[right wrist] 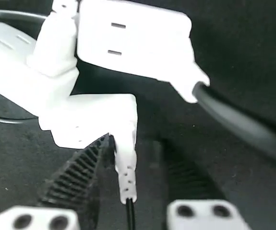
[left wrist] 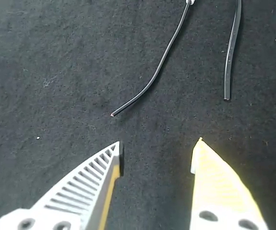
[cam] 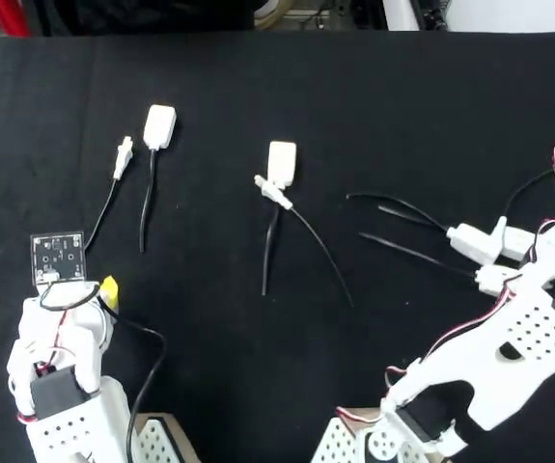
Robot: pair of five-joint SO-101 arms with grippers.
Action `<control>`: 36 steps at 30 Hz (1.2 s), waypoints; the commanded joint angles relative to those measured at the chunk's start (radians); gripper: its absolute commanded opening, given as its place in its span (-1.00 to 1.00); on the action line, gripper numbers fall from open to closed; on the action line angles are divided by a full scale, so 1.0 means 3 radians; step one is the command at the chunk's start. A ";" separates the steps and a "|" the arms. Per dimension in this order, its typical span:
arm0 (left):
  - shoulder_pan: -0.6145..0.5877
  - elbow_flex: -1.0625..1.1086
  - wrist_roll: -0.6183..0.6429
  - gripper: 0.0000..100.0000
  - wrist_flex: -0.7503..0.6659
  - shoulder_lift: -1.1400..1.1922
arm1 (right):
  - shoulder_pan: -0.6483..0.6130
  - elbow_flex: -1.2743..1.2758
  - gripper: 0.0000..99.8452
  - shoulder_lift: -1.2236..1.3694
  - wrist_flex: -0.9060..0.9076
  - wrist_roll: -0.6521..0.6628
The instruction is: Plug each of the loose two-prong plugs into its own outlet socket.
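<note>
Seating the right-hand plug looks to be the step you have in hand.

- Right gripper (right wrist: 137,146): black ribbed jaws set narrowly either side of a plug's tail. One jaw touches it and a slit of gap shows at the other, so do not count it as clamped.
- Angled plug (right wrist: 97,120): smooth white moulded plastic with a bent body, a ribbed strain relief and a thin black lead. It lies just beside the near socket.
- Near socket (right wrist: 138,40): a white rounded block with two narrow slots and a thick, stiff-looking black cord.
- Left gripper (left wrist: 159,142): jaws wide with nothing between them, one white latticed, one yellow. It hangs over black cloth (cam: 402,116), which is matte and slightly fuzzy.
- Small plug (cam: 123,154) and left socket (cam: 159,125): near each other, not touching.
- Middle plug (cam: 272,190): touches the middle socket (cam: 282,159). You cannot tell whether it is seated.

Next move, as a judgement: firm your grip, square the prongs to the slots and push straight. The light socket may slide on the cloth.
</note>
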 commanded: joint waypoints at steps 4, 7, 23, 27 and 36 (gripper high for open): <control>-0.0008 -0.0023 0.0015 -0.52 -0.0148 -0.0015 | -0.0312 0.0130 -0.53 -0.0386 0.0123 0.0010; -0.0013 -0.0023 0.0015 -0.52 -0.0148 -0.0015 | -0.0476 0.0320 -0.53 -0.0765 0.0123 0.0010; -0.0013 -0.0023 0.0010 -0.52 -0.0123 -0.0015 | -0.2874 0.1711 -0.56 -0.2309 -0.0128 0.0010; -0.0018 -0.0018 -0.0005 -0.52 -0.0123 -0.0015 | -0.3452 0.2048 -0.85 -0.2309 -0.0624 0.0010; -0.0161 -0.0018 -0.0010 -0.52 -0.0148 -0.0015 | -0.3872 0.2309 -0.62 -0.1777 -0.1744 -0.0205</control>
